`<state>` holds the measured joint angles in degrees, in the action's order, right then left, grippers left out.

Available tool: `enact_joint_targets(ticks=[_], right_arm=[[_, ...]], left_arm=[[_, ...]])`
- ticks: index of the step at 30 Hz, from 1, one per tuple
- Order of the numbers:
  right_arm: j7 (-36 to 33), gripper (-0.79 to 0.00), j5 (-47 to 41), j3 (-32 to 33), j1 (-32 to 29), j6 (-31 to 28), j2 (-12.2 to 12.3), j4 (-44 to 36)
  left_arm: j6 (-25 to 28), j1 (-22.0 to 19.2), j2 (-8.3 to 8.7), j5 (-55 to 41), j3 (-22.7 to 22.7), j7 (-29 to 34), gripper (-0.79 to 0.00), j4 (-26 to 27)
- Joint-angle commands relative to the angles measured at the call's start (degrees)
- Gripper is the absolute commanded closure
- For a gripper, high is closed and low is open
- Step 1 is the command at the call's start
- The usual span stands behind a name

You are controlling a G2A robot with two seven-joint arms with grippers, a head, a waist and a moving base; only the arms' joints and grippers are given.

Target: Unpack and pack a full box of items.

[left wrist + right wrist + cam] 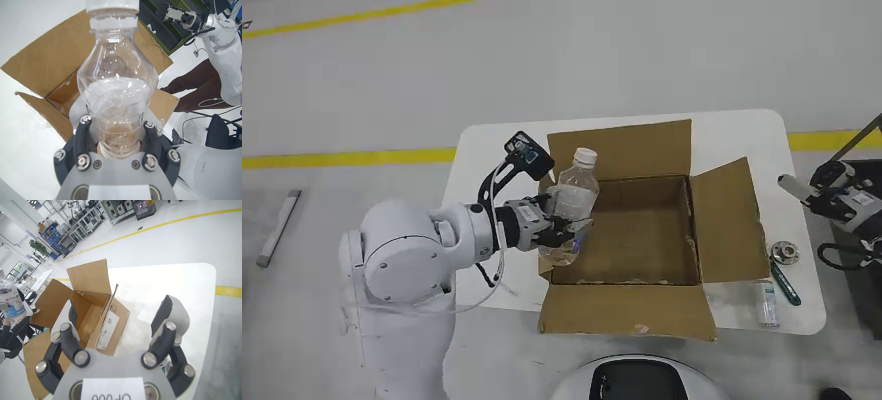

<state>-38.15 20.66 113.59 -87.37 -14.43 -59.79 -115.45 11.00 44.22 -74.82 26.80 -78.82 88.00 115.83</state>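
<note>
The left pincer (pixel 117 130) is clenched around the lower, ribbed part of a clear plastic bottle with a white screw cap (pixel 117 85), partly filled with clear liquid. Its black fingers (pixel 81 136) press on opposite sides of the bottle. The bottle's long axis runs crosswise to the pincer, cap end sticking out to one side, and in the top view it stands roughly upright with a slight lean.

Below and just beyond the pincer is the open brown cardboard box (pixel 632 310). Its flaps are spread over the white, round-cornered surface (pixel 487 160). The bottle hangs over the box wall nearest this arm, so the open cavity, which looks empty, begins just past the bottle toward the other arm. Bare surface lies back on the arm's own side. Lowering into the box would probably need only a short carry forward over that wall, while setting it down outside would mean drawing back.

The right pincer (pixel 119 308) is released, its fingers wide apart with nothing between them. It sits well apart from the bottle, past the box's far side, so the left arm is plainly the nearer. Close to the right pincer on the surface lie a small clear vial (pixel 768 303) and a green-handled tool (pixel 787 285).
</note>
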Motion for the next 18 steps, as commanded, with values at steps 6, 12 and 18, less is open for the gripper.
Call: enact_joint_targets(ticks=[6,12,18], right_arm=[[0.65,-0.785,0.42,0.16,-1.14,-0.70,0.14,0.03],[0.90,-0.785,-0.03,0.83,-1.06,-0.82,0.33,-1.24],[1.61,-0.785,0.26,1.47,-1.69,-0.60,0.45,-1.59]], left_arm=[[-1.35,1.47,0.30,0.61,1.75,-3.49,0.000,-0.81],[-9.73,-2.18,0.21,0.16,6.22,-3.53,0.000,-5.96],[-14.59,-4.16,0.79,3.10,6.54,-2.22,0.000,-11.19]])
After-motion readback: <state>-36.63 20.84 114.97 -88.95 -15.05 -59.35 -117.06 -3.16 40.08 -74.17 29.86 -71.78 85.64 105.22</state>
